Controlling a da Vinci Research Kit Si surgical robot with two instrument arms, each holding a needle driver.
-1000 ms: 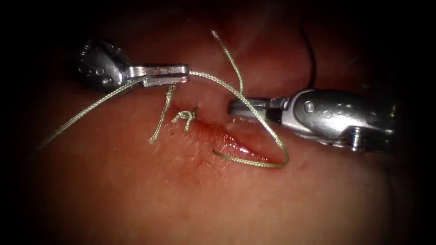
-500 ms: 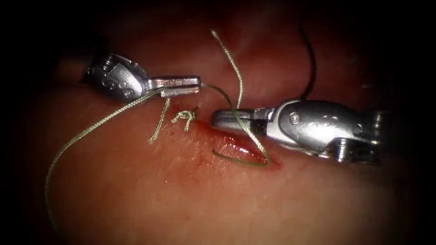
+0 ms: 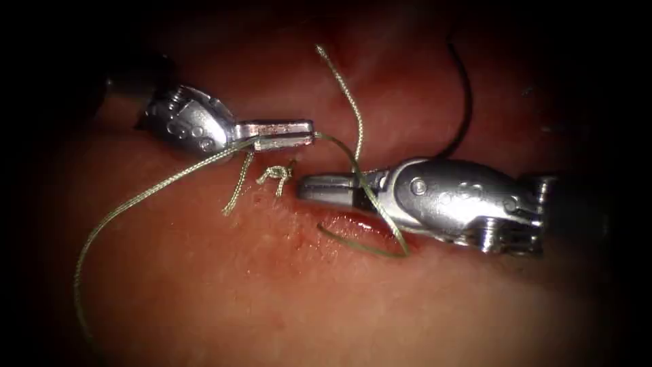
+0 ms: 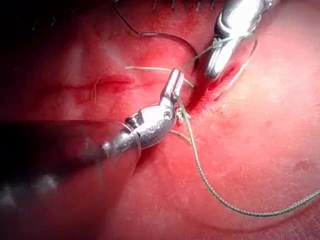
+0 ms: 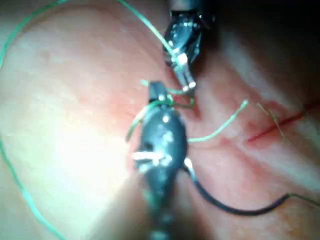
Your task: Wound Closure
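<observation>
My left tool (image 3: 310, 133) is shut on the thread (image 3: 136, 200), just above the knot (image 3: 275, 175) at the left end of the cut (image 3: 353, 223). From its jaws the thread arcs right, drapes over my right tool (image 3: 304, 186) and loops back down along the cut. The right tool's jaws lie shut with nothing between them, tip beside the knot. A short thread tail (image 3: 343, 85) rises behind them. The dark curved needle (image 3: 467, 95) lies free on the tissue behind the right tool, not in it. The left wrist view shows both tools: left (image 4: 176, 77), right (image 4: 212, 70).
Red fluid (image 3: 370, 230) wets the open cut under the right tool. A cut end of thread (image 3: 238, 190) hangs left of the knot. The long strand sweeps to the lower left over bare tissue (image 3: 272, 299).
The right tool has slid left along the cut to the knot with the loop over it. The left tool has moved right. The thread loop has shrunk.
</observation>
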